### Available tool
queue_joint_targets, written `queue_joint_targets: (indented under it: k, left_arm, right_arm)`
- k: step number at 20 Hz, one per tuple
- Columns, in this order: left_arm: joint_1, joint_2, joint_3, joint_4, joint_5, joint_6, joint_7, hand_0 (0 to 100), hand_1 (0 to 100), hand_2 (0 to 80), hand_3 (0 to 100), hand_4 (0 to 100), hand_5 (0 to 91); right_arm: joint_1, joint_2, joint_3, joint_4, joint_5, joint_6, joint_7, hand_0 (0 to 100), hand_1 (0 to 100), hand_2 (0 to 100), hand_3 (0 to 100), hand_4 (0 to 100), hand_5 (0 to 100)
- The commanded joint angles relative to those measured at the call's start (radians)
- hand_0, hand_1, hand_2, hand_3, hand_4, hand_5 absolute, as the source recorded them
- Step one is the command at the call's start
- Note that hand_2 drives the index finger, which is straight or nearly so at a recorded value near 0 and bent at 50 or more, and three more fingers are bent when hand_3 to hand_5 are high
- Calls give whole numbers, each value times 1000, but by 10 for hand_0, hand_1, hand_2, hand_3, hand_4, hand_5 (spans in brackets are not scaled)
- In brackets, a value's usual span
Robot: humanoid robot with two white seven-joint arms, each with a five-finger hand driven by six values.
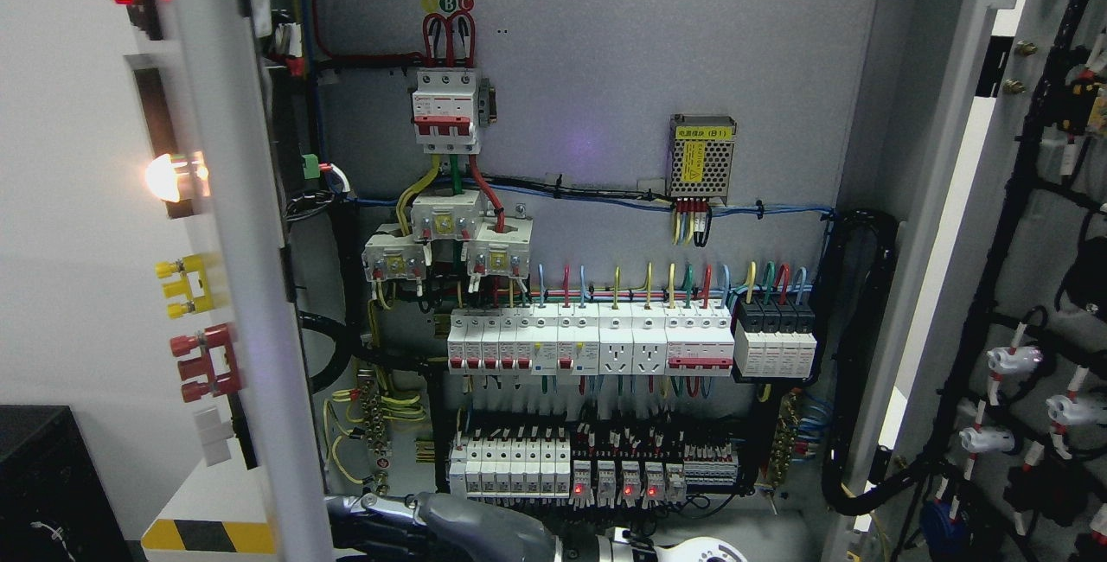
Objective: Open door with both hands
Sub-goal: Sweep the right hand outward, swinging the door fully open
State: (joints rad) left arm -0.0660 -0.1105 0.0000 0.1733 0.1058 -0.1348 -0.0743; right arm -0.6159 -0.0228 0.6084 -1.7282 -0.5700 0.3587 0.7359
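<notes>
The cabinet stands open in front of me. Its left door [251, 285] is swung out and shows edge-on, with lit lamps and yellow and red parts on it. The right door [969, 225] is swung wide, its inner side covered in black cable looms. My right hand [389, 517] lies low at the bottom edge. Its arm [675, 552] comes in right of the middle and reaches leftward. The hand sits right by the lower edge of the left door; whether it touches or holds that edge is hidden. No left arm shows.
Inside are a red-handled main breaker [446, 108], a row of white breakers [597, 341], relays with red lights [623, 480] and a small power supply [702, 156]. A black box [47, 484] and a yellow-black striped block [207, 534] sit at lower left.
</notes>
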Motion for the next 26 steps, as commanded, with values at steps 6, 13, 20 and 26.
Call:
queue_joint_targets:
  k: [6, 13, 20, 26]
  left_arm:
    - [0, 0, 12, 0, 0, 0, 1, 0, 0, 0, 0, 0, 0]
    - [0, 0, 12, 0, 0, 0, 1, 0, 0, 0, 0, 0, 0]
    - [0, 0, 12, 0, 0, 0, 1, 0, 0, 0, 0, 0, 0]
    - [0, 0, 12, 0, 0, 0, 1, 0, 0, 0, 0, 0, 0]
  right_arm:
    - [-59, 92, 123, 15, 4, 29, -7, 0, 0, 0, 0, 0, 0]
    - [-100, 123, 145, 56, 10, 43, -9, 0, 0, 0, 0, 0, 0]
    - [-107, 135, 156, 68, 12, 51, -9, 0, 0, 0, 0, 0, 0]
    - [-107, 132, 139, 73, 9, 49, -9, 0, 0, 0, 0, 0, 0]
